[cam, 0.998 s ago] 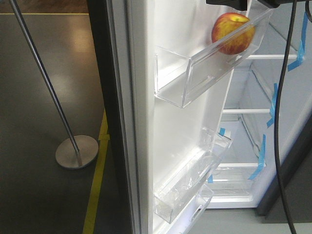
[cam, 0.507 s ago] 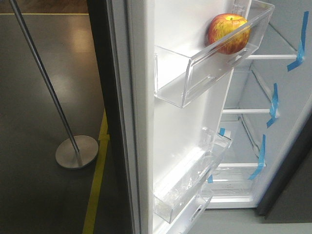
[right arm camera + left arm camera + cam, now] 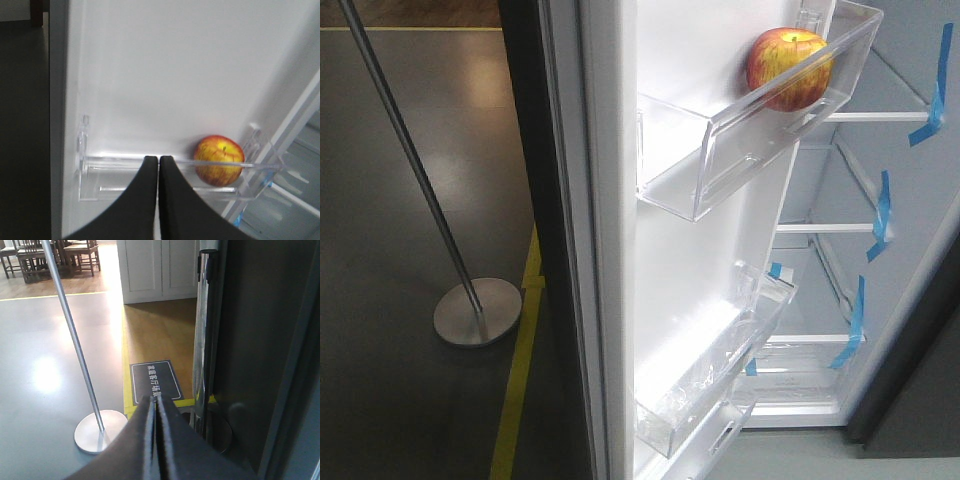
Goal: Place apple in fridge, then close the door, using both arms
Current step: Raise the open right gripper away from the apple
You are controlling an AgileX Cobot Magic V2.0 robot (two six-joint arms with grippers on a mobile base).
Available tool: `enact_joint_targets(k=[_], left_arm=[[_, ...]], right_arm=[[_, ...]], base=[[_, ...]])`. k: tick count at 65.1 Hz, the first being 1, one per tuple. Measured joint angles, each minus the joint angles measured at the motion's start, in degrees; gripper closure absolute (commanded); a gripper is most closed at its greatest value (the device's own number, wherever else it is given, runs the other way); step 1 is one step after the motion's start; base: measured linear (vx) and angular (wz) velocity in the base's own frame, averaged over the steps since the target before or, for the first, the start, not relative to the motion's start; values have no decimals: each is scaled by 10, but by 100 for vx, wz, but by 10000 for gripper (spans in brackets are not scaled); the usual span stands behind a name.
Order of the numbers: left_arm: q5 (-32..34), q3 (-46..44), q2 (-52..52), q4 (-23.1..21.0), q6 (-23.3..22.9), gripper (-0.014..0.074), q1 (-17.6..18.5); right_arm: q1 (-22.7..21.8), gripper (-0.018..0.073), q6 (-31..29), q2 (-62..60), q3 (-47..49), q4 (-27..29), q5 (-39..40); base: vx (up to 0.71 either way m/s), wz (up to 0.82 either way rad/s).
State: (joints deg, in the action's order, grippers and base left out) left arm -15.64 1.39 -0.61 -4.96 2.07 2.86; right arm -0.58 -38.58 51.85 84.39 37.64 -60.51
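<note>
Apple (image 3: 788, 68) in upper clear bin (image 3: 720, 160) on door (image 3: 680, 260), 2 o'clock end. Left gripper (image 3: 155, 405) clenched; right gripper (image 3: 158, 162) clenched, apple at 3 o'clock.

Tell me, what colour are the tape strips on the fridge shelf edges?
The tape strips are blue, clearest in the exterior front-facing view.

I see a mock kitchen in a test hall: fridge (image 3: 830, 175), white cabinets (image 3: 160, 270), dining chairs (image 3: 80, 252), yellow floor tape (image 3: 520, 350), barrier pole (image 3: 410, 160).

left gripper (image 3: 154, 400): black, smooth, two curved fingers tapering to thin tips
right gripper (image 3: 158, 159): black, matte, same tapered form
</note>
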Motion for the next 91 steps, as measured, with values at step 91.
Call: enact_joint_targets(k=[91], left_arm=[[354, -22, 0, -163, -404, 603, 0]], right_arm=[[0, 564, 29, -307, -467, 39, 110]], base=[[0, 0]])
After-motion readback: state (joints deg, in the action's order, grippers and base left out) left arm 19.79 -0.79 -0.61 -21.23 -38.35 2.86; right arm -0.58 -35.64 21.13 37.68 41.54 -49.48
